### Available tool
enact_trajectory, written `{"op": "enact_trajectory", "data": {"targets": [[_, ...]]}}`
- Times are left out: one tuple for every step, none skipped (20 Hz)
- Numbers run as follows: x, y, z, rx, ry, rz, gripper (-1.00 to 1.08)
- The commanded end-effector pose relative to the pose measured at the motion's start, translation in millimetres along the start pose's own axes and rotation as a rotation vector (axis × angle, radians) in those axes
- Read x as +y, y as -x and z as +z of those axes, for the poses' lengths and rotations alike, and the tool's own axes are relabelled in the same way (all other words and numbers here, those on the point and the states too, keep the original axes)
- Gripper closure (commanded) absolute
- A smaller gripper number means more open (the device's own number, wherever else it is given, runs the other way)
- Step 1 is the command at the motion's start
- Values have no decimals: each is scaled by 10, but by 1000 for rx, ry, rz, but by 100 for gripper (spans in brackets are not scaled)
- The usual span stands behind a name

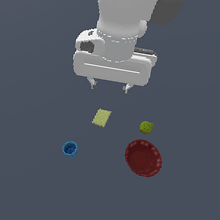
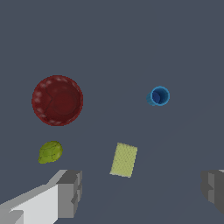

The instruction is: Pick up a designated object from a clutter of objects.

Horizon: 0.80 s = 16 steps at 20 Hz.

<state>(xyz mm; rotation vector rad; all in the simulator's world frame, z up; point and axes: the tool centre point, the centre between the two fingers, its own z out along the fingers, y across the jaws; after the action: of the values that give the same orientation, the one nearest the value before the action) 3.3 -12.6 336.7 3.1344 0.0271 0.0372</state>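
The small bright blue cup [image 1: 70, 149] stands on the dark surface toward the exterior view's left; it also shows in the wrist view [image 2: 159, 96], hollow and open at the top. My gripper [image 1: 109, 86] hangs open and empty above the surface, behind the clutter and apart from the cup. In the wrist view its fingers [image 2: 70, 192] stand wide apart with the flat yellow-green square [image 2: 124, 159] between them, farther off. The same square [image 1: 101, 118] lies just in front of the gripper in the exterior view.
A dark red bowl [image 1: 144, 158] sits at the exterior view's right, also in the wrist view [image 2: 57, 100]. An olive-green round lump [image 1: 146, 127] lies just behind it, also in the wrist view [image 2: 50, 152]. All items lie apart from each other.
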Motion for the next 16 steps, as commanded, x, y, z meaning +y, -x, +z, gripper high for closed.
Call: {"op": "enact_trajectory", "data": {"targets": [[0, 0, 0, 0, 0, 0, -92], [1, -2, 0, 0, 0, 0, -92], [19, -3, -7, 1, -1, 2, -92], [42, -6, -16, 2, -3, 4, -92], [74, -9, -28, 4, -5, 8, -92], [114, -13, -44, 6, -7, 12, -92], [156, -17, -61, 9, -10, 16, -92], [188, -18, -75, 11, -12, 19, -92], [209, -18, -86, 12, -13, 20, -92], [220, -17, -93, 13, -14, 21, -92], [222, -17, -95, 13, -14, 21, -92], [221, -15, -95, 13, -14, 21, -92], [216, -17, -91, 13, -14, 21, -92], [214, -24, -80, 12, -14, 22, -92], [220, -34, -68, 12, -14, 24, -92], [228, -47, -53, 12, -14, 28, -92]]}}
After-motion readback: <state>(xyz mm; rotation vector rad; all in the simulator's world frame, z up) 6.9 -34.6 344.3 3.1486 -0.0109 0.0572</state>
